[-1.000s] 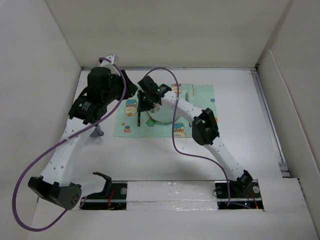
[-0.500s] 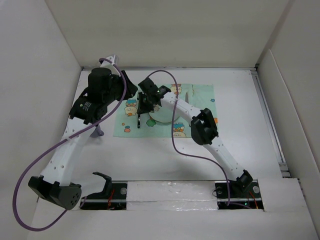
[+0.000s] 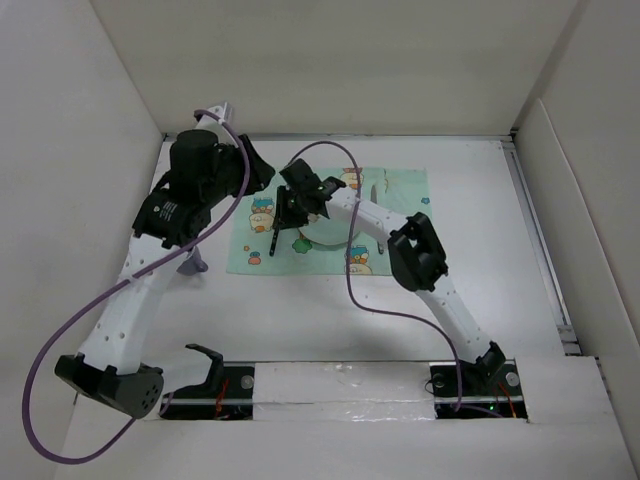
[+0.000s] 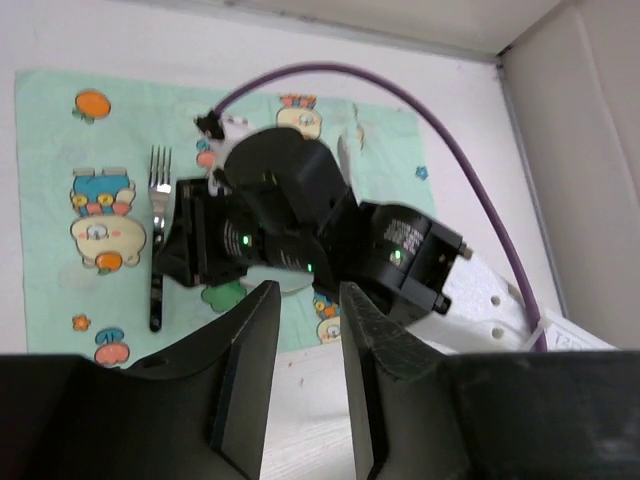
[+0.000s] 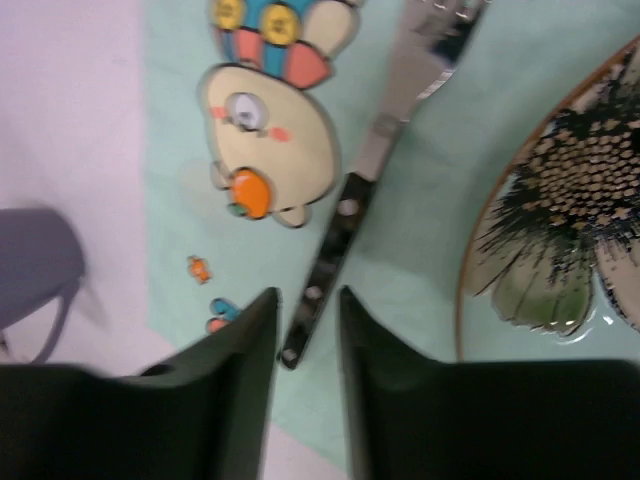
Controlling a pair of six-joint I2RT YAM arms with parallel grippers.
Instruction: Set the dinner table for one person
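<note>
The dinner table (image 3: 480,250) is a wide white surface. A mint-green cartoon placemat (image 3: 400,225) lies on it with a patterned plate (image 3: 325,235) in its middle. A fork with a black riveted handle (image 5: 325,265) lies flat on the mat left of the plate (image 5: 560,220), and also shows in the top view (image 3: 274,240) and the left wrist view (image 4: 155,250). My right gripper (image 5: 305,300) is open and hovers just above the handle's end, fingers either side of it. My left gripper (image 4: 305,295) is open and empty, held above the mat's left side (image 3: 257,168).
A small grey-purple object (image 3: 192,264) stands on the table just left of the mat and shows in the right wrist view (image 5: 35,260). A silver knife lies on the mat right of the plate. White walls border the table.
My left arm has risen a little. My right gripper has shifted slightly over the fork, whose handle end has swung slightly left.
</note>
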